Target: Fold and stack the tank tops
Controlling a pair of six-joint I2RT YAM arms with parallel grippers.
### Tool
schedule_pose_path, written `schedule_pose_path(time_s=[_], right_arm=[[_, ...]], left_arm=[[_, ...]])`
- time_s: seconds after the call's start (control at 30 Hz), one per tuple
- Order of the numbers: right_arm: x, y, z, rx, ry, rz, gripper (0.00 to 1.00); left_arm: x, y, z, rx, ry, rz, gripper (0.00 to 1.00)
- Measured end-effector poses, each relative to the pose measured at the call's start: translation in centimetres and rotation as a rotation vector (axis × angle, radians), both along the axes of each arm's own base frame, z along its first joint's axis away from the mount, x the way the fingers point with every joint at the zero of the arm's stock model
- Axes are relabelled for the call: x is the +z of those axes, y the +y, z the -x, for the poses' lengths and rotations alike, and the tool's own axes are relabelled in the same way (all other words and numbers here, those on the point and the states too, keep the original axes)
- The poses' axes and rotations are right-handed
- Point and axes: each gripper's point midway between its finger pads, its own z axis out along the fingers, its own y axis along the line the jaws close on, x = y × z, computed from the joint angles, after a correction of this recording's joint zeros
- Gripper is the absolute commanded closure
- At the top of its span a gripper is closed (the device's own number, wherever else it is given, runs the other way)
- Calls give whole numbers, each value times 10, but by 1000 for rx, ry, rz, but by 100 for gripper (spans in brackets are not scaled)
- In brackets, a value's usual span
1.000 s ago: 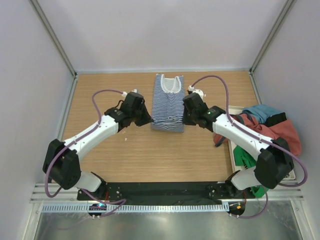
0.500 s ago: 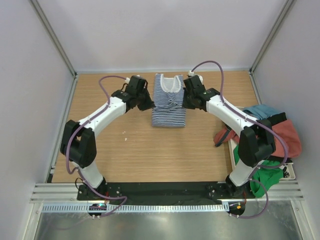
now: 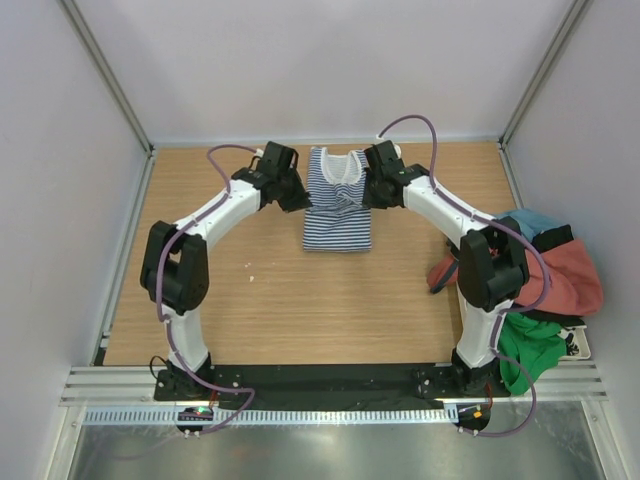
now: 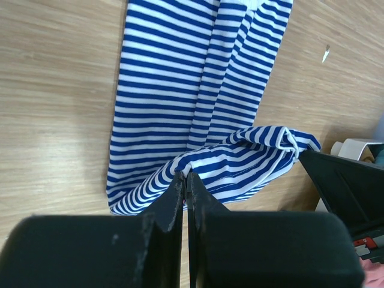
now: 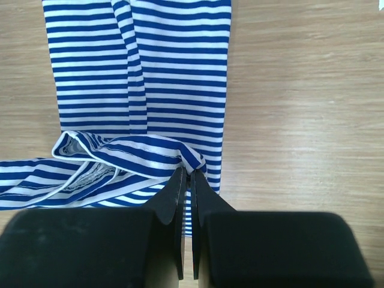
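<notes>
Striped tank top (image 3: 337, 225) on wooden table (image 3: 250, 300) — pale walls (image 3: 320, 70) around.

both arms have stretched farther out from their bases. the left gripper (image 3: 303, 198) and right gripper (image 3: 366, 196) have carried the near hem of the striped tank top (image 3: 337, 228) over its body toward the neckline, so it now lies shorter.

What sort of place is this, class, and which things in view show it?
Probably a robot lab cell, not a home: left arm and right arm bolted to a wooden table, plain walls around it, a striped top and a clothes pile.
</notes>
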Motion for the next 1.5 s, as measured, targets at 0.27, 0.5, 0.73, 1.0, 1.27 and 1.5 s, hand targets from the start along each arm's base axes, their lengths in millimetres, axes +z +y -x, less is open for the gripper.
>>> schedule_pose_path(time_s=[0.27,0.5,0.73,1.0,1.27,1.5], right_arm=[[1,-9,-20,-23,-6,-9,96],[-1,-15,-33,-37,-9,-11,96],[-17,-18,-44,-45,17,-15,96],[-43,-12,-62,-42,46,-20,96],[-61,-11,-72,-50,60,-14,83],[-60,-13,-77,-61,38,-19,39]], left_arm=[[-3,-2,-20,-3,-1,10,100],[-7,-8,-31,-12,2,14,100],[-21,-10,-45,-9,18,13,100],[-45,-6,-59,7,51,4,100],[-69,-7,-73,10,74,-3,94],[-73,-6,-71,-8,77,-15,61]])
